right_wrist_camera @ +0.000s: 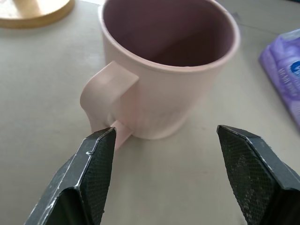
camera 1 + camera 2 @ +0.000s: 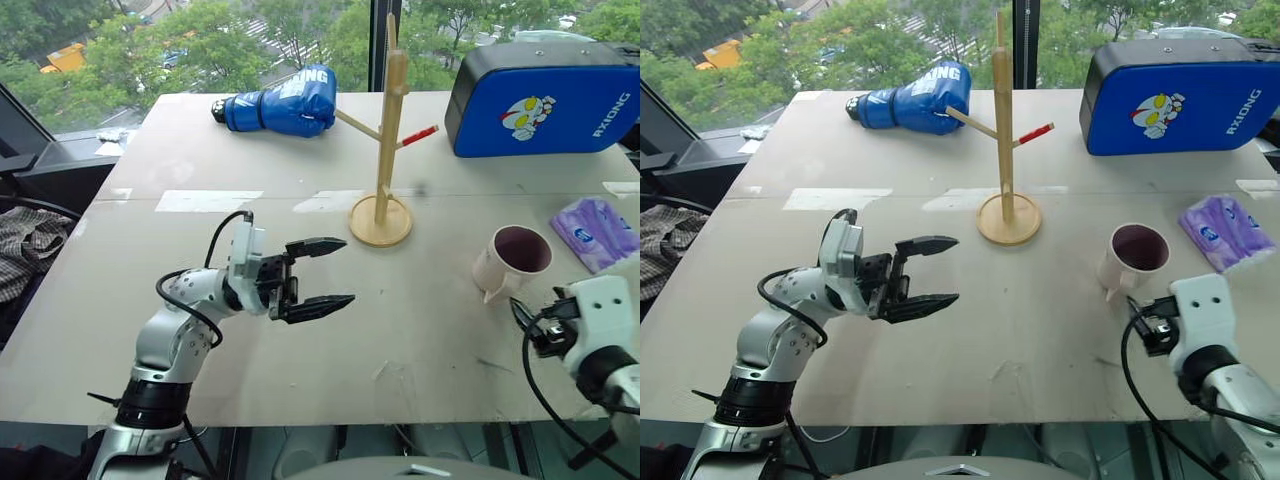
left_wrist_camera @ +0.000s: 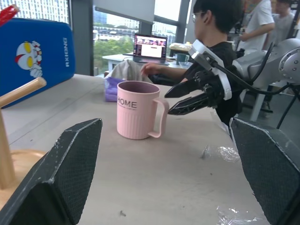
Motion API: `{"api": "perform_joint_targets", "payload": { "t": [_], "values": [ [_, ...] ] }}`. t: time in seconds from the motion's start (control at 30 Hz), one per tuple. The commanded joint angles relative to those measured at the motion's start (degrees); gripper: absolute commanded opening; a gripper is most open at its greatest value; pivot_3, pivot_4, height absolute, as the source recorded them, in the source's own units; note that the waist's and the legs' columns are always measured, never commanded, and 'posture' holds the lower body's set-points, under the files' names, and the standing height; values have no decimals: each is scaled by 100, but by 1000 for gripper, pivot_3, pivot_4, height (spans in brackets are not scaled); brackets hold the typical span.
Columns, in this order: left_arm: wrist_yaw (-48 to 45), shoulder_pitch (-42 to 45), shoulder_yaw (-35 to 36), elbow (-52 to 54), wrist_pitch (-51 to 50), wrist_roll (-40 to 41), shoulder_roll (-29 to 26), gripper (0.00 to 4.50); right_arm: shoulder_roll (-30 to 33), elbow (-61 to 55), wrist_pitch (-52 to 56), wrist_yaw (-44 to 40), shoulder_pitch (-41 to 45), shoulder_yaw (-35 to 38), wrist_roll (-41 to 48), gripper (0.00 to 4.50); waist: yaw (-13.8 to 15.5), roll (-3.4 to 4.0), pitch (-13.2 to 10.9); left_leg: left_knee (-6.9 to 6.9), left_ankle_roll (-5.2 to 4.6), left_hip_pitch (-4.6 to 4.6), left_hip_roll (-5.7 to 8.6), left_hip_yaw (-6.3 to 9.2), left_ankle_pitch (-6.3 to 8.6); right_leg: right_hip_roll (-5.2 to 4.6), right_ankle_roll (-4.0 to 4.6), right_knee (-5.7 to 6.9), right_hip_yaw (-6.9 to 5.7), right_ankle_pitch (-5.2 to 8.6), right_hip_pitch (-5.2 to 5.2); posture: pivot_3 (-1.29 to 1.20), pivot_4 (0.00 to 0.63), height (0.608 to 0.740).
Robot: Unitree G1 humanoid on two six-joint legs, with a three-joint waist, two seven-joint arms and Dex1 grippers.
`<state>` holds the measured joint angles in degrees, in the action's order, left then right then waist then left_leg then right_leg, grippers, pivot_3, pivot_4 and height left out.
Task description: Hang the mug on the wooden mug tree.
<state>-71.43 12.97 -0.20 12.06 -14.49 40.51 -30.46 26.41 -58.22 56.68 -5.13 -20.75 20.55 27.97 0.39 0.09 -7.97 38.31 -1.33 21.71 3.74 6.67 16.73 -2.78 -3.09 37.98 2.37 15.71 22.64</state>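
The mug point(image 2: 512, 262) stands upright on the table to the right of the wooden mug tree point(image 2: 386, 140), its handle point(image 1: 105, 91) turned toward my right gripper. My right gripper point(image 1: 165, 133) is open just short of the mug, one fingertip point(image 1: 101, 150) close beside the handle, and it grips nothing. Its two fingers point(image 3: 187, 86) point at the handle, a small gap away. The tree stands on its round base point(image 2: 381, 222) with a red-tipped peg point(image 2: 420, 135) pointing right. My left gripper point(image 2: 345, 270) hovers open and empty, left of the tree's base, pointing toward the mug.
A blue boxing glove point(image 2: 285, 102) lies at the back of the table and a blue pad point(image 2: 540, 100) stands at the back right. A purple tissue pack point(image 2: 597, 232) lies right of the mug. A person point(image 3: 220, 28) sits beyond the table's right side.
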Motion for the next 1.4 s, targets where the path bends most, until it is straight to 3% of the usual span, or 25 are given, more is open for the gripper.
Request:
{"api": "perform_joint_targets", "payload": {
  "t": [0.03,0.33,0.43,0.7,0.87,1.13,1.4],
  "values": [
    [-34,31,46,145,-40,18,-57,4500,190,-178,-140,887,19,-95,973,3438,-24,0,0,0,0,1,0,0,0,0,0,-1,0,0,0,0,150,740],
    [-116,-16,92,124,-37,9,-123,4500,1362,-178,-391,2219,-27,-523,3328,3438,-115,-3,-1,1,-3,1,0,1,0,1,-1,-1,-2,1,-4,0,150,740],
    [-124,-54,107,150,-33,2,-141,4500,1106,-178,-221,3051,373,-650,3526,3438,-126,-9,-1,2,-2,1,-2,2,0,3,-1,-1,-3,1,-4,0,150,740],
    [-31,-129,141,318,-101,27,-220,4500,274,186,178,4390,1254,-1144,3369,3438,-117,-9,-2,0,-2,3,-1,3,0,4,-1,-3,-2,1,-2,0,150,740],
    [31,-158,168,405,-156,54,-261,4500,131,247,560,4816,1215,-1186,2805,3438,-111,-8,-1,-1,-2,4,-1,4,0,4,-1,-3,-3,1,2,0,150,740],
    [84,-195,138,429,-149,48,-251,4500,130,273,816,4648,1047,-561,2020,3438,-124,-8,-1,-1,-2,2,-1,0,0,7,-1,-1,-1,1,2,0,150,740],
    [115,-198,139,469,-145,51,-253,4500,-255,585,841,4306,1267,-642,1285,3438,-120,-7,-1,-1,-2,3,-2,-1,0,9,-1,-1,-1,1,3,0,150,740]
  ]
}}
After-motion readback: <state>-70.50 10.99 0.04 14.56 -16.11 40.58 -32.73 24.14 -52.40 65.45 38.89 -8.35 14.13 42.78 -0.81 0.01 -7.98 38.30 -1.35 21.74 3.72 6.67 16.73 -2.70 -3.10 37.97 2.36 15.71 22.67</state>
